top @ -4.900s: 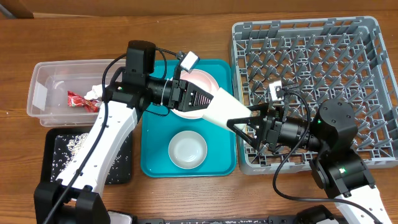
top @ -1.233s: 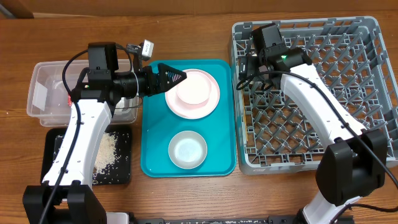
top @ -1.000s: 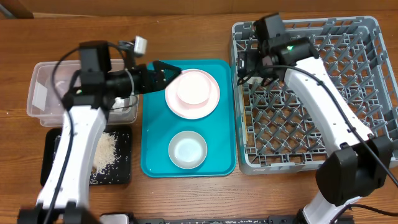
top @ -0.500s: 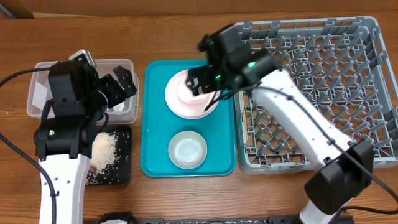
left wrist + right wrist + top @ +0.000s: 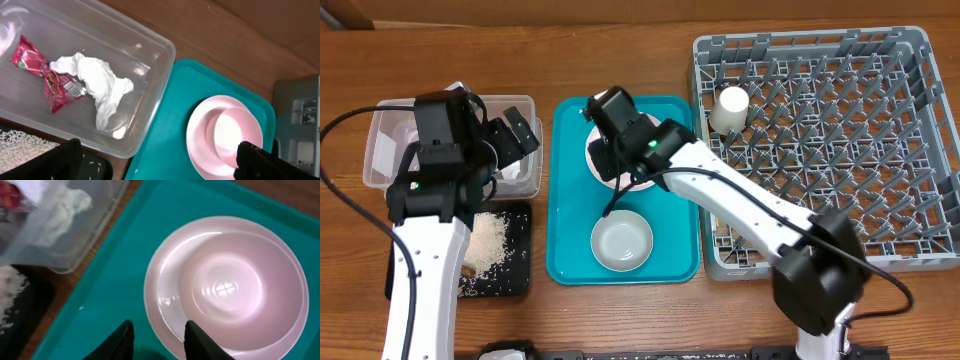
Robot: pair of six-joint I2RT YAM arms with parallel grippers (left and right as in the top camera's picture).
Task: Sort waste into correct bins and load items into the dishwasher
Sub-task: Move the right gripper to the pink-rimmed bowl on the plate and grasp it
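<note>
My right gripper [image 5: 160,332] hangs low over the teal tray [image 5: 570,200]. Its jaws are part-way apart, and the near-left rim of the pink plate [image 5: 165,300] lies between them. I cannot tell whether they touch it. The pinkish bowl [image 5: 240,285] sits on that plate. A white bowl [image 5: 622,240] lies nearer on the tray. A small white cup [image 5: 730,108] stands in the grey dishwasher rack [image 5: 920,150]. My left gripper [image 5: 518,140] is open and empty above the clear tub [image 5: 150,105], which holds the red wrapper [image 5: 47,75] and napkin [image 5: 97,82].
A black tray [image 5: 510,270] with a heap of rice [image 5: 485,240] lies in front of the tub. My right arm stretches from the rack side across the teal tray. Bare wood runs along the far edge.
My right arm has swung from the rack's far-left corner to the plate, and its jaws have narrowed. The cup now shows in the rack. My left arm has drawn back over the tub, now open.
</note>
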